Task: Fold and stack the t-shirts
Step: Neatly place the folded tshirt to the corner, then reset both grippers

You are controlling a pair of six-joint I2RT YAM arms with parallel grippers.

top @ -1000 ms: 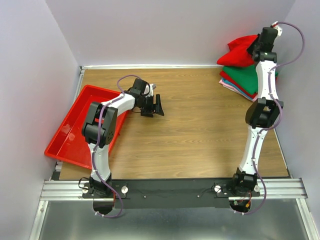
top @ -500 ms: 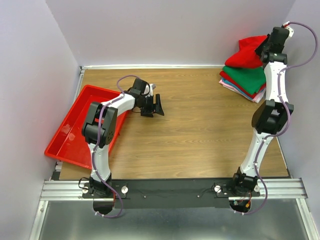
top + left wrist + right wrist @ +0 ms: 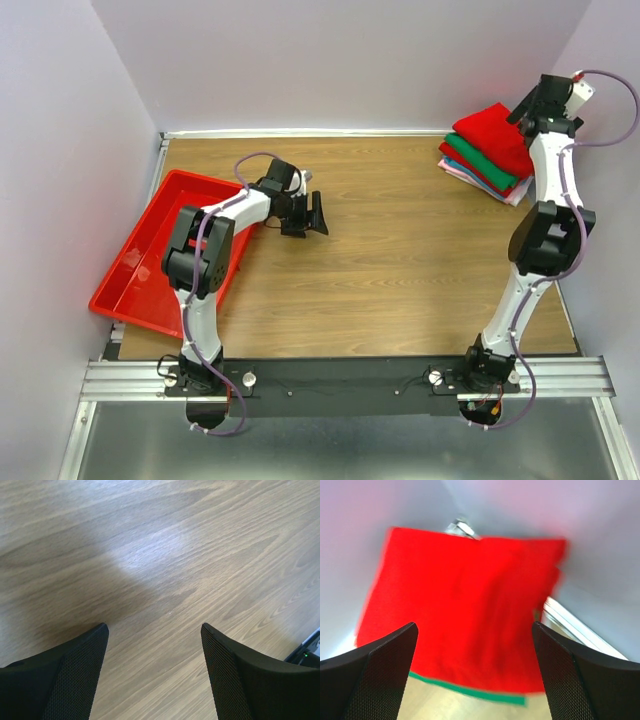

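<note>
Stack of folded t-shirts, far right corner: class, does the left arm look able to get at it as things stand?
Probably not. The left gripper sits open near the red tray, far across the table from the stack, and the right gripper hangs open right above it.

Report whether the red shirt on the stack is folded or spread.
Folded: the red t-shirt lies as a compact rectangle over the green t-shirt.

A shallow rectangular red plastic tray [image 3: 130,270] is lying at an angle at the left edge of the brown wood-grain surface [image 3: 400,250]. Pale grey walls [image 3: 330,60] are enclosing the surface on three sides, and a ribbed aluminium rail [image 3: 120,380] is running along its near edge.
</note>
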